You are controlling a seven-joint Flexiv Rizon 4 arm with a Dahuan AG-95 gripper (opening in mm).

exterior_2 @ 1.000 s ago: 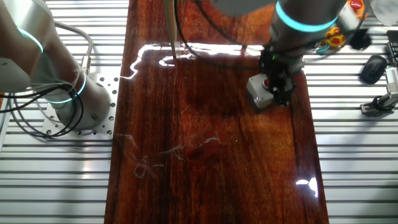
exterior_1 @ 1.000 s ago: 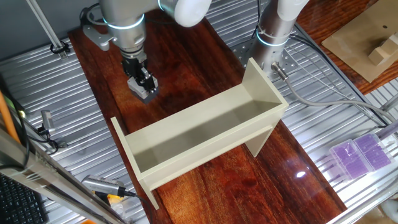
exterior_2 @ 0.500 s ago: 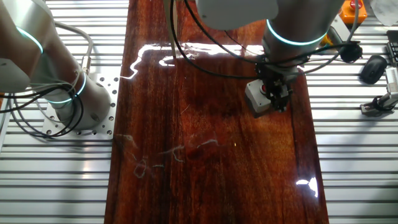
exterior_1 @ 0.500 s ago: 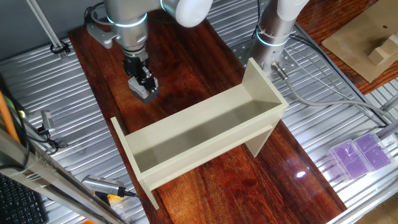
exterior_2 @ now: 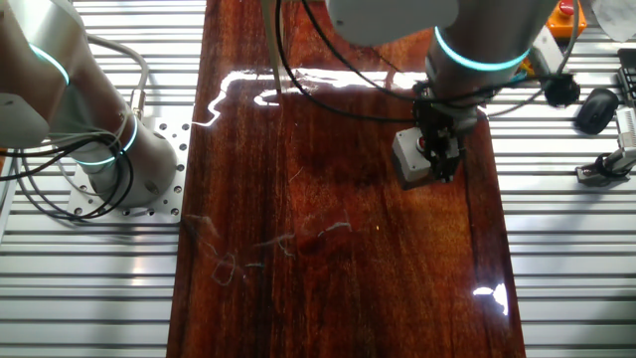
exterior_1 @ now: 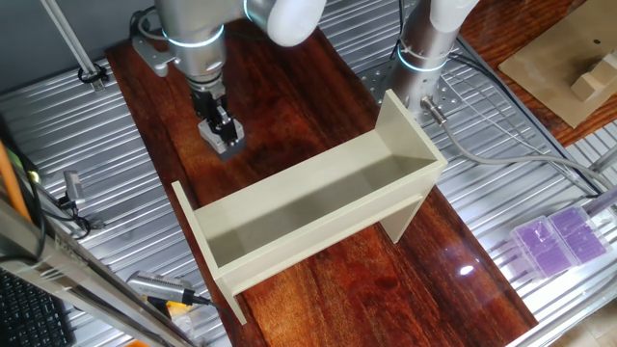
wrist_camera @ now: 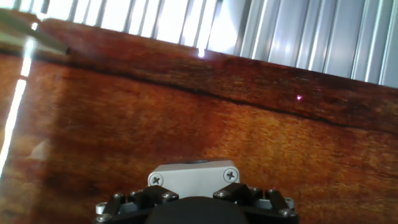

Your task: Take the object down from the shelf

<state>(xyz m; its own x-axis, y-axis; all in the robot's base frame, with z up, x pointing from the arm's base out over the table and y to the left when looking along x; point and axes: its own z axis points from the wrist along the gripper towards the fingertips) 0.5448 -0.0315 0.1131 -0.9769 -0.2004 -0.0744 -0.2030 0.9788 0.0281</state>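
One fixed view gives us the gripper [exterior_1: 221,128] clamped on the grey box [exterior_1: 228,145], above the dark wooden board [exterior_1: 289,106], well clear of the shelf [exterior_1: 318,207] and beyond its long back wall. From the other fixed view we see the box [exterior_2: 410,159] over the wood, fingers [exterior_2: 440,159] closed around it; contact with the board we cannot tell.
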